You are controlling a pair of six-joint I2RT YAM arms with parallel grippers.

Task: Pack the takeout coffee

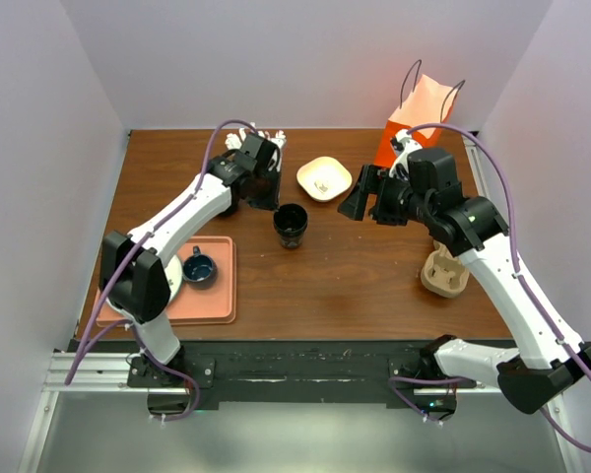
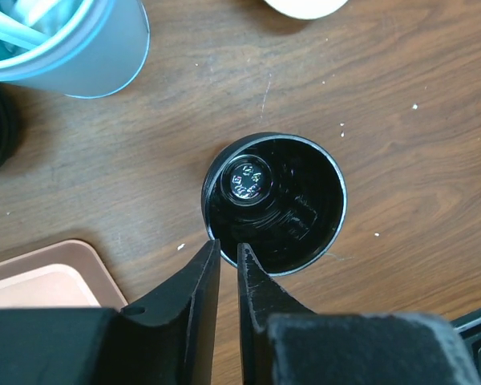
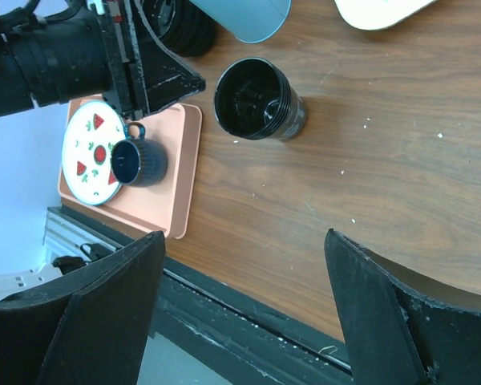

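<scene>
Coffee front and centre: the takeout coffee (image 1: 291, 226), a small black tapered disposable cup, stands upright on the brown wooden table (image 1: 355, 281) between my two arms, its mouth open and glossy dark inside. My left gripper (image 2: 228, 245) hangs right at its near rim, fingers pinched down to a thin slit with nothing I can make out between them; whether the tips touch the rim I cannot tell. My right gripper (image 3: 242, 241) is spread wide and holds nothing, hovering on the other side of the cup and well apart from it.

Just behind my left hand stands the light blue tumbler of white straws (image 2: 88, 48); a cream shallow bowl (image 1: 324, 178) sits beyond the cup. Near left lies the salmon-pink plastic tray (image 1: 217, 296), carrying a white plate with red fruit print (image 3: 84, 156) and the small dark blue handled mug (image 3: 140, 160) beside that plate. Far right, the orange paper bag (image 1: 424, 110) stands upright; the tan cardboard cup carrier (image 1: 443, 276) rests by my right arm.
</scene>
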